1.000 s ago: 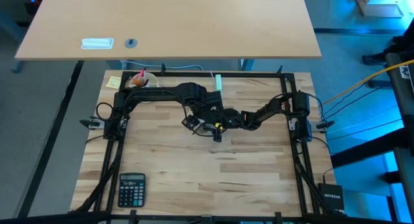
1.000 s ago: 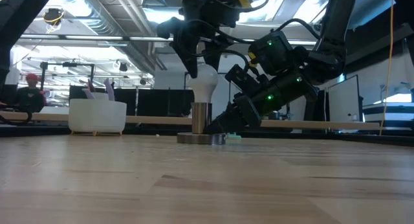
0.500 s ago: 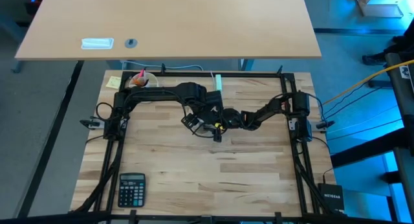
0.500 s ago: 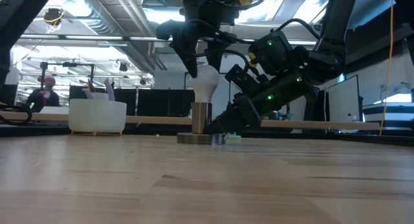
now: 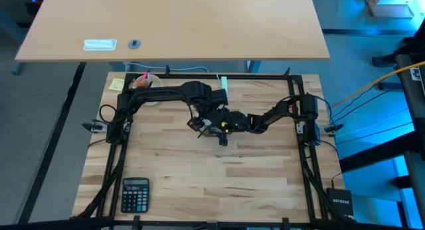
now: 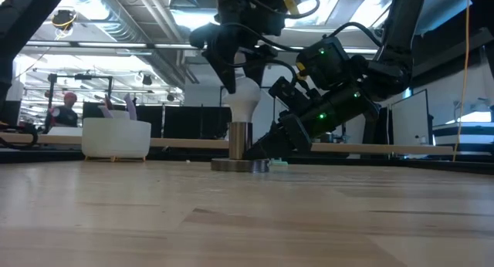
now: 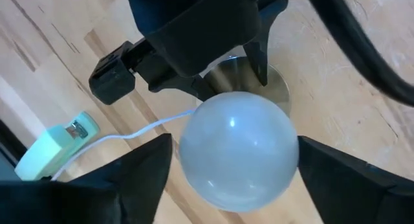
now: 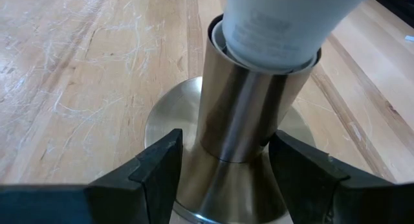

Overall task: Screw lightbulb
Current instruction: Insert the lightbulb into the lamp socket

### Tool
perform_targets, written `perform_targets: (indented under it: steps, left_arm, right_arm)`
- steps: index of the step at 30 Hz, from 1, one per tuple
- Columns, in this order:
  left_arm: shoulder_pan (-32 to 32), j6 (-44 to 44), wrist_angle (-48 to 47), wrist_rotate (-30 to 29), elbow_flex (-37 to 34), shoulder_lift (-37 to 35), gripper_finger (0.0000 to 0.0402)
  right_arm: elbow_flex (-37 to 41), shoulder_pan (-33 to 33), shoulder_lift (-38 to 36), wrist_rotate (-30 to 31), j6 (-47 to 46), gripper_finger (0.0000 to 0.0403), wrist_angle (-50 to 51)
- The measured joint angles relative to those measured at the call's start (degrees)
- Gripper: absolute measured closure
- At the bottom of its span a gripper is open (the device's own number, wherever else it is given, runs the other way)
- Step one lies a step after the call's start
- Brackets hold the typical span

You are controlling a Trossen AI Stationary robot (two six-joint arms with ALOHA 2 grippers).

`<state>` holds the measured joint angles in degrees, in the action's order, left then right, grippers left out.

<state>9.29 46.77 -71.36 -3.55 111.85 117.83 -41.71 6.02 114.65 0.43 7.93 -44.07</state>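
Note:
The white frosted lightbulb stands upright with its base in the silvery socket, whose round disc rests on the wooden table at mid-table. My left gripper comes down over the bulb and is open around its globe. My right gripper lies low on the table's right side of the socket and is shut on its stem. In the high view both grippers meet at the centre and hide the bulb. My left gripper has let go of the bulb's round globe, which is still between its two open fingers. The fingers come from above, pointing down. The bulb stands upright, its neck in the socket. My right gripper pinches the socket's metal stem just above the flared foot between its two fingers. The fingers come slanting down from the table's right side. The socket stands upright with its disc on the table.
A thin white cord with a pale green switch runs from the socket. A white bowl sits at the far left corner and a calculator near the front left. A person moves in the room behind.
My left gripper has turned a little about the bulb's upright axis while staying over it. The bulb and socket stand where they were. My right gripper has kept still.

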Motion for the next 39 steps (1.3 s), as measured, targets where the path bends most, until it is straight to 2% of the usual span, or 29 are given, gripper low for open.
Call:
perform_targets:
  steps: [7,9,17,25,28,34,36,39]
  left_arm:
    - [0.48,-0.12,-0.11,0.45,0.00,0.03,0.0014]
    - [0.67,-0.60,-0.19,0.65,0.00,0.03,0.0005]
    - [0.99,-13.59,-0.99,0.80,0.00,0.03,0.0009]
    - [0.46,-14.62,-1.13,0.76,0.00,0.03,0.0009]
    - [-0.03,-15.32,-2.85,-1.23,0.29,-0.16,0.0009]
    - [-1.75,-25.60,-6.15,-4.00,3.53,-4.23,0.0009]
    - [-2.15,-34.58,-5.99,-4.09,4.31,-5.45,0.0009]
    - [-1.98,-53.82,-4.99,-4.10,5.13,-7.27,0.0009]
  right_arm:
    - [-0.02,0.00,0.00,0.01,0.09,0.0175,-0.01]
    - [-0.02,0.00,0.00,0.02,0.09,0.0175,-0.01]
    - [-0.02,0.00,0.00,0.02,0.10,0.0175,-0.01]
    - [-0.02,0.00,0.00,0.02,0.09,0.0175,0.01]
    - [-0.02,0.00,0.00,0.02,0.08,0.0175,0.04]
    - [-0.02,0.00,0.00,0.00,0.04,0.0175,0.01]
    - [-0.01,0.00,0.00,0.00,0.01,0.0175,0.04]
    - [-0.02,0.00,0.00,0.01,-0.01,0.0175,0.04]
